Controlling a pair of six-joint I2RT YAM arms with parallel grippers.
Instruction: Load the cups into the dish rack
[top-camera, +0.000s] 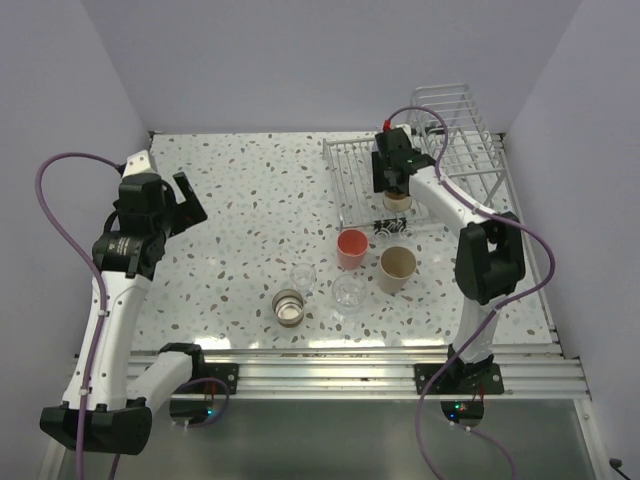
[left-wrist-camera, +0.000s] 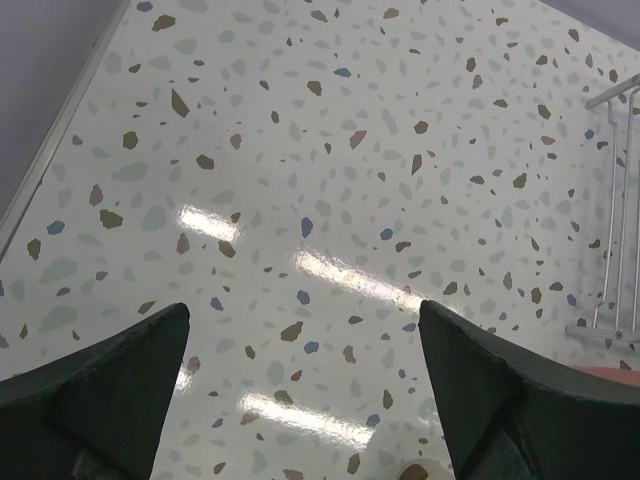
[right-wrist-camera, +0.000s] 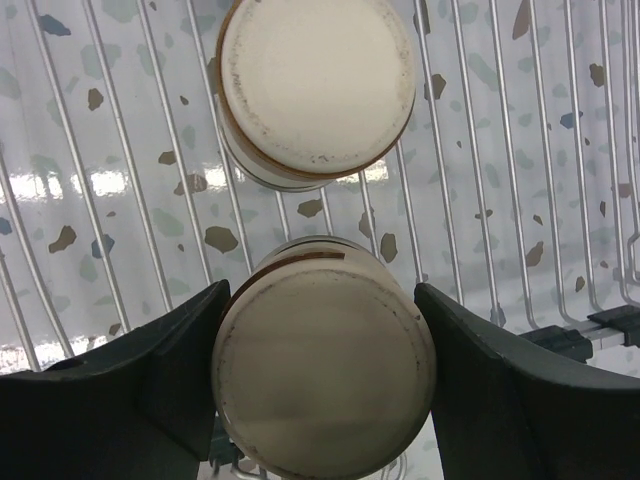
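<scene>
Your left tool (left-wrist-camera: 302, 308) hangs over the bench (top-camera: 240, 190) at 9 o'clock, fingers spread wide with nothing between them. Toward the middle, five cups stand upright: a brownish cup (top-camera: 290, 307), one clear cup (top-camera: 303, 277), another clear cup (top-camera: 349, 291), then the coral-red cup (top-camera: 352, 248) and the taller beige cup (top-camera: 397, 268). They look light and rigid. I'd expect the clear pair to be slick and the likeliest to crack, so pinch gently across the wall just below the rim.

At 1 o'clock sits the dish rack (top-camera: 350, 170). There your right tool (right-wrist-camera: 322, 290) is closed on an upturned cup (right-wrist-camera: 325, 390), pads against both sides, over the flat grid. A second upturned cup (right-wrist-camera: 315, 85) stands just beyond it at 12 o'clock, close but apart.
</scene>
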